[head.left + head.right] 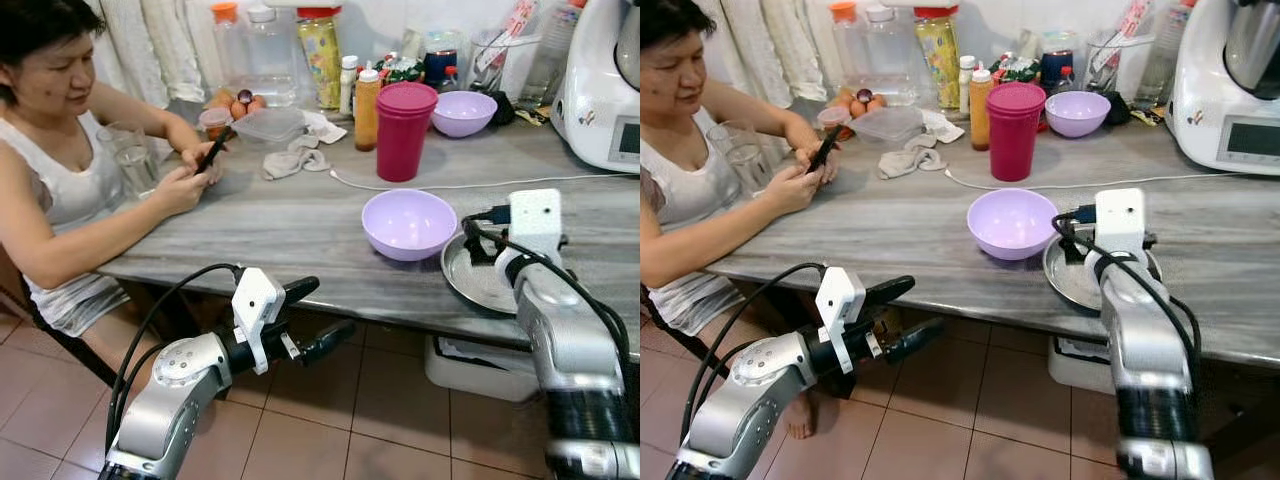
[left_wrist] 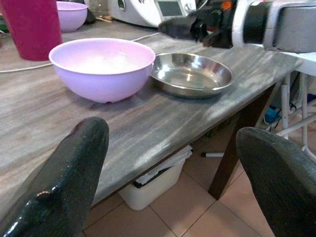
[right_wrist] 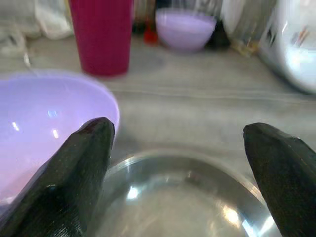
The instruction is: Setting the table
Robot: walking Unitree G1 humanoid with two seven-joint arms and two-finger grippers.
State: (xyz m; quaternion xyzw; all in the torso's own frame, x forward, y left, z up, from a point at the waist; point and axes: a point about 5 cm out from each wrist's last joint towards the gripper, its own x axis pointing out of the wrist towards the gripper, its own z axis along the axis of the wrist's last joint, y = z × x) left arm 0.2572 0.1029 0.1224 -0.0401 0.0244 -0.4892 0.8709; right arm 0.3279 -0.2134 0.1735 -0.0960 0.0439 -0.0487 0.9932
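A light purple bowl (image 1: 408,222) stands near the front edge of the grey stone table (image 1: 300,215). A shallow steel plate (image 1: 472,283) lies right beside it on the right. My right gripper (image 3: 177,131) hovers open just above the plate's near side, with nothing between its fingers. My left gripper (image 1: 320,318) is open and empty, above and in front of the table edge, pointing toward the bowl and plate. A second purple bowl (image 1: 463,112) and a tall magenta stack of cups (image 1: 404,130) stand farther back.
A person (image 1: 60,170) sits at the table's left end holding a phone (image 1: 212,152). Bottles, jars, a cloth and a plastic box crowd the back. A white kitchen machine (image 1: 600,90) stands at the back right. A white cable (image 1: 450,185) crosses the table. A bin (image 1: 470,365) sits underneath.
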